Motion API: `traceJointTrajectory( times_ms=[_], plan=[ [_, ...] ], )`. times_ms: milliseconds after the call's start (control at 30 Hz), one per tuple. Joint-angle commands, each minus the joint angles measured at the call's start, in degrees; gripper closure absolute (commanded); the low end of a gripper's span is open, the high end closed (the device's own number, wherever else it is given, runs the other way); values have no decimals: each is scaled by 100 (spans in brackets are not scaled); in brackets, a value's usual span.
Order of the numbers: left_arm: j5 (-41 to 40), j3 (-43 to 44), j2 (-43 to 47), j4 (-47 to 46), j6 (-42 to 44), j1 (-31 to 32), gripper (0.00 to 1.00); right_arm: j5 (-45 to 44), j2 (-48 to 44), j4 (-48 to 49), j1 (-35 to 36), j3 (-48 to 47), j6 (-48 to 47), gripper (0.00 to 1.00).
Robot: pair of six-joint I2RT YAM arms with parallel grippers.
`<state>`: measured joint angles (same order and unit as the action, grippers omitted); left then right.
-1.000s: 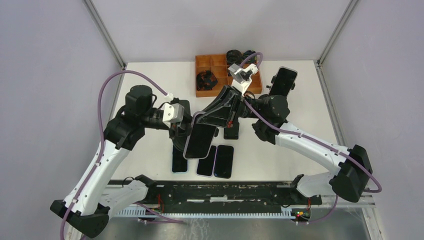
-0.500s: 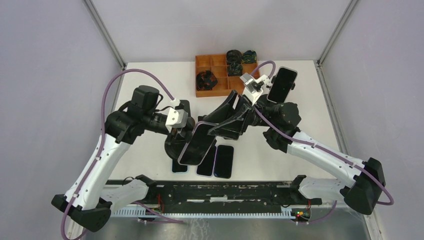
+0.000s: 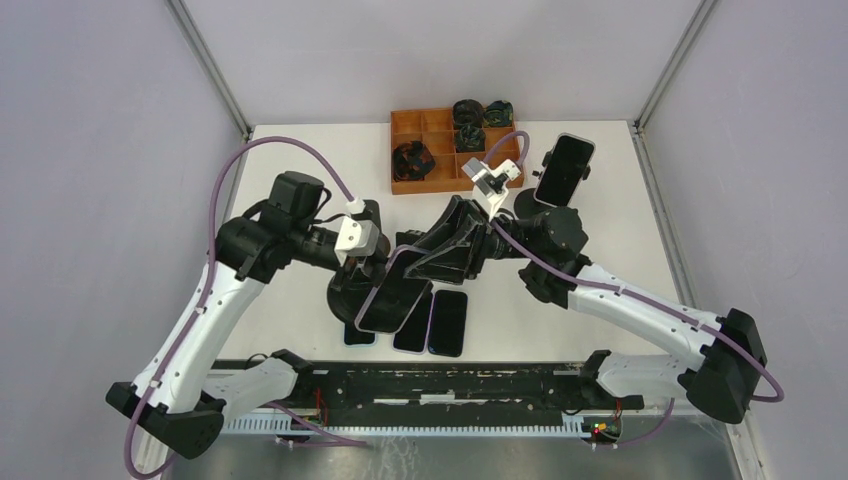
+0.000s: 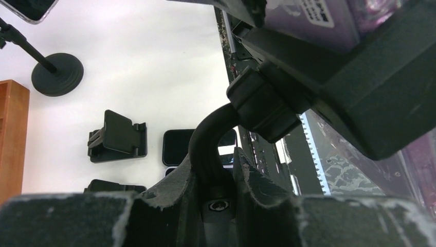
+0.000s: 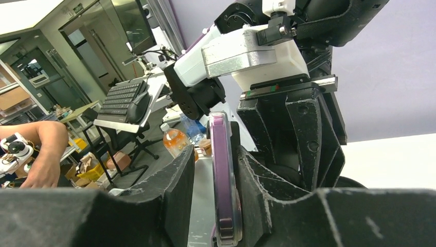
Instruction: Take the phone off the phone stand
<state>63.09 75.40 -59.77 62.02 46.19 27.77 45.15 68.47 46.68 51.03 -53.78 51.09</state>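
Top: overhead from behind, whole table [image 3: 630,210]. Wrists: close along fingers [image 5: 272,206], both catching phone [image 5: 222,180].

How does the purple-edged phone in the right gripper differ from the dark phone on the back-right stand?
The purple-edged phone is between the right gripper's open fingers; the dark phone on the back-right stand is untouched. The purple-edged phone hangs over flat-lying phones; the stand's phone sits beside the wooden tray. Both screens are dark.

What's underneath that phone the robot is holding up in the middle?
Three dark phones lie flat on the table; the held phone covers much of two. Its stand is partly hidden too.
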Motion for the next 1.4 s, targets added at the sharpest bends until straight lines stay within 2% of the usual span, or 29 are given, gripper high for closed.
traceJointTrajectory(
  times_ms=[0,33,133,200,367,533,800,1367],
  plan=[
    [339,358,9,-35,266,18,98,109,63,253,40,-67,-43,63],
    [317,368,9,-5,318,18,98,116,57,246,39,-71,-53,67],
    [242,396,-14,227,612,18,98,146,46,-139,22,-308,-288,91],
    [186,405,-41,516,872,18,98,111,36,-451,-49,-509,-444,100],
    [-47,303,-37,1063,1610,30,98,29,-52,-386,-374,-745,-281,100],
    [-217,248,-103,1560,2207,39,98,-130,-189,448,-656,-573,231,100],
    [-535,-75,75,2133,3044,42,98,-286,-332,810,-1056,-493,516,100],
    [-762,-412,499,2192,3362,45,98,-274,-404,834,-1383,-623,664,100]
  ],
)
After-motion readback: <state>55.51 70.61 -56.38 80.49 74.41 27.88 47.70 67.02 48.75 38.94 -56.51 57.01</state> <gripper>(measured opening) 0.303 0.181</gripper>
